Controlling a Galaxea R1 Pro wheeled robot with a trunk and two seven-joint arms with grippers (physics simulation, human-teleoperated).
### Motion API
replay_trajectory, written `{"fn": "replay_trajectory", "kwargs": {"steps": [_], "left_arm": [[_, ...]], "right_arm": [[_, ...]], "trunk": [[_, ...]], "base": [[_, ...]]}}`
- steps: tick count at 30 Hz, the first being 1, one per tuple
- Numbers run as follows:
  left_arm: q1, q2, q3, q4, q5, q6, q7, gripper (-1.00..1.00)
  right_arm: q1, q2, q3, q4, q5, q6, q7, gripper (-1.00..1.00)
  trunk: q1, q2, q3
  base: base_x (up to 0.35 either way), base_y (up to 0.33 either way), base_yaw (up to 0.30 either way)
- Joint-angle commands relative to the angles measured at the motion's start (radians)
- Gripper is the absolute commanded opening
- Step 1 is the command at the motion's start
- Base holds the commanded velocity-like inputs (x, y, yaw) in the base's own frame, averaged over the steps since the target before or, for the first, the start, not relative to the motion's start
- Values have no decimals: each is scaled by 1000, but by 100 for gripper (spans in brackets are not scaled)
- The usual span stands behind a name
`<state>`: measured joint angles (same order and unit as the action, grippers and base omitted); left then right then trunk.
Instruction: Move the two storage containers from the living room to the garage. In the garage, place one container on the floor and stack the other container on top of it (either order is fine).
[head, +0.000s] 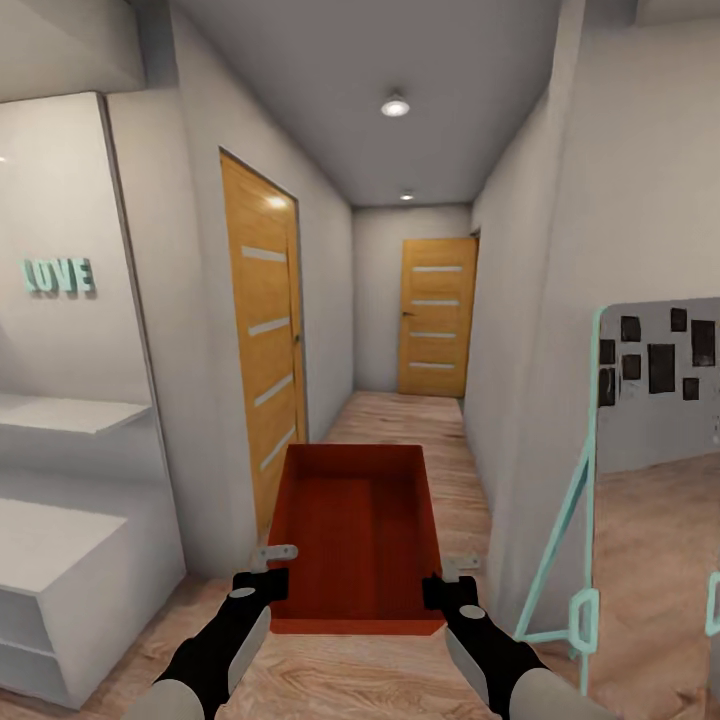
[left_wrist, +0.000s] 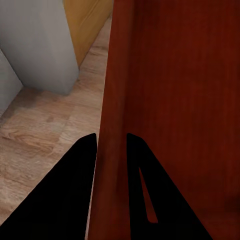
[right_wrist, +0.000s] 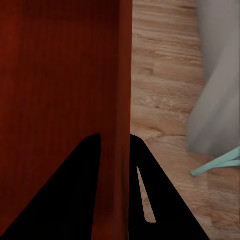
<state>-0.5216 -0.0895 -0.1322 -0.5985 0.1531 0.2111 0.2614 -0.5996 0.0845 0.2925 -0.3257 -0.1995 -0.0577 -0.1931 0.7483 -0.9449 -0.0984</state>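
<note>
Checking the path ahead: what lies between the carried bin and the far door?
Only bare wood floor runs from the red bin to the far door in the head view.

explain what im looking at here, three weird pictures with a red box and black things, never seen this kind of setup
These are simulator renders from one wheeled robot with two arms. The large picture comes from a camera on its head, looking down a hallway with a wood-plank floor and two tan doors. The two black arms end in the left end effector and the right end effector. Together they carry a red-orange open-top storage container above the floor, one gripping each side wall.

The other two pictures come from cameras near each end effector. The black wedges are its fingers, closed on either side of the container's wall. A teal-framed mirror leans at the right.
</note>
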Motion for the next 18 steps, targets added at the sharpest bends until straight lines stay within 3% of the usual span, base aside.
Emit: {"fn": "replay_trajectory", "kwargs": {"steps": [1, 18], "left_arm": [[0, 65, 69, -1, -1, 8, 24, -100], [0, 65, 69, -1, -1, 8, 24, -100]], "right_arm": [[-2, 0, -7, -13, -3, -2, -3, -100], [-2, 0, -7, -12, -3, -2, -2, -100]], "trunk": [[1, -1, -2], [1, -1, -2]], "base": [[294, 232, -133], [294, 232, -239]]}}
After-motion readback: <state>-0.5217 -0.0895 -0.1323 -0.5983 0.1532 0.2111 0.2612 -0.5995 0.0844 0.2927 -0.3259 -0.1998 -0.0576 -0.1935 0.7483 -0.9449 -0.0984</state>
